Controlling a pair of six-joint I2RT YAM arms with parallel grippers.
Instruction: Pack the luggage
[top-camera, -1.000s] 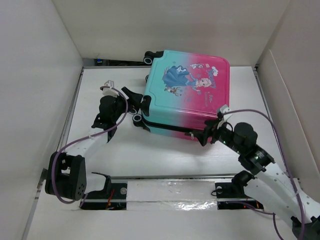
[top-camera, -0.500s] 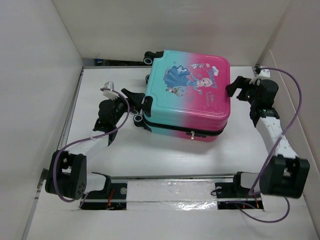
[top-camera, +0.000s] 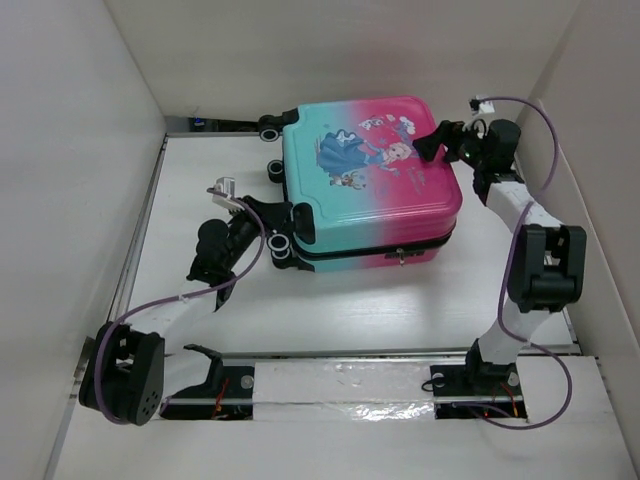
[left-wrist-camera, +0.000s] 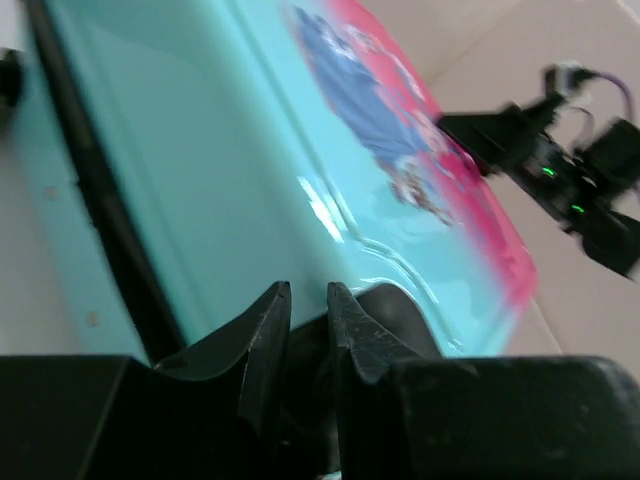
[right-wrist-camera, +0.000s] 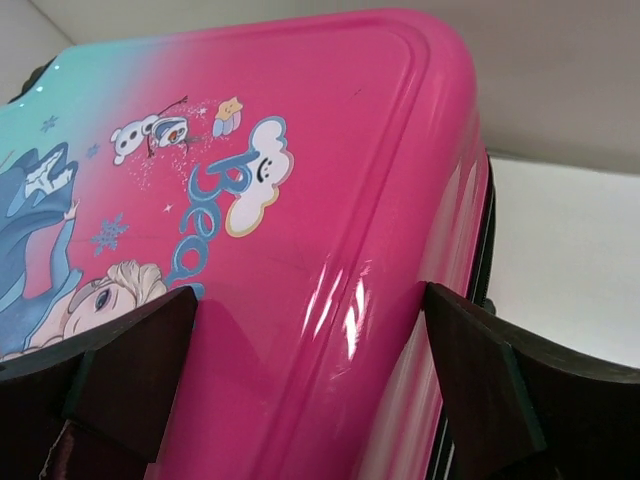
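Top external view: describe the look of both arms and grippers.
The left arm and right arm both pair white links with black joint housings. A purple cable loops along each to a white plug at the wrist. The left gripper and right gripper are dark, each with two wedge-shaped fingers.

The closed teal-to-pink luggage (top-camera: 370, 185) lies flat on the table (top-camera: 330, 300), princess print up, wheels left.
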